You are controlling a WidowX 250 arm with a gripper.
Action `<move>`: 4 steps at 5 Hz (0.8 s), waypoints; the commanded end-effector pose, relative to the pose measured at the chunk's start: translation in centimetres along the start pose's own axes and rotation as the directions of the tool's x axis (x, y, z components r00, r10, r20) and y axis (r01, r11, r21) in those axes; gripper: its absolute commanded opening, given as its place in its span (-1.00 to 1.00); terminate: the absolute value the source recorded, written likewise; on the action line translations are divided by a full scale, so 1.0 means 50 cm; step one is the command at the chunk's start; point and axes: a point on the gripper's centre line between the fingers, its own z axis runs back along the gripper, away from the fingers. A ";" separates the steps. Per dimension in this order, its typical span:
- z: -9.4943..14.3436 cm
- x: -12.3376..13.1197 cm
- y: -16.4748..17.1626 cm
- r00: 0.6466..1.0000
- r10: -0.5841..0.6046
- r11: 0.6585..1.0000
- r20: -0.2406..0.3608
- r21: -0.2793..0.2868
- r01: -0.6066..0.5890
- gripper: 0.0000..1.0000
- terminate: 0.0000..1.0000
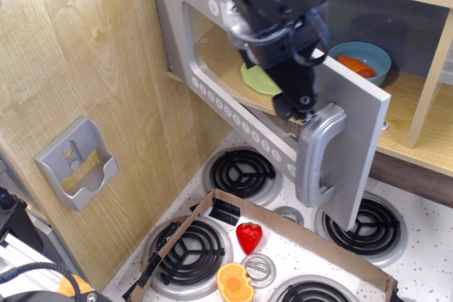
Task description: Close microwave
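while the microwave [283,125] door hangs partway across the shelf opening, its free edge with the chunky grey loop handle [320,153] juts out over the stove burners [244,172], so the task reads as well along but unfinished. the gripper [296,107] sits pressed against the door's outer face just above the handle, placed there, i judge, to push near the swinging edge where leverage is best. whether its jaws are spread or closed i cannot tell; the black body hides them. through the clear window the green plate [259,79] shows on the shelf behind, and the blue bowl [364,61] is partly hidden behind the door's top edge. pushing further inward should seat it.
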 end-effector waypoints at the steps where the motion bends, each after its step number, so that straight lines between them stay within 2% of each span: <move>1: -0.004 0.088 0.004 0.997 -0.030 1.000 0.069 -0.006 0.031 1.00 -1.00; 4: -0.021 0.145 0.005 0.991 -0.082 0.996 0.107 -0.016 0.085 1.00 -1.00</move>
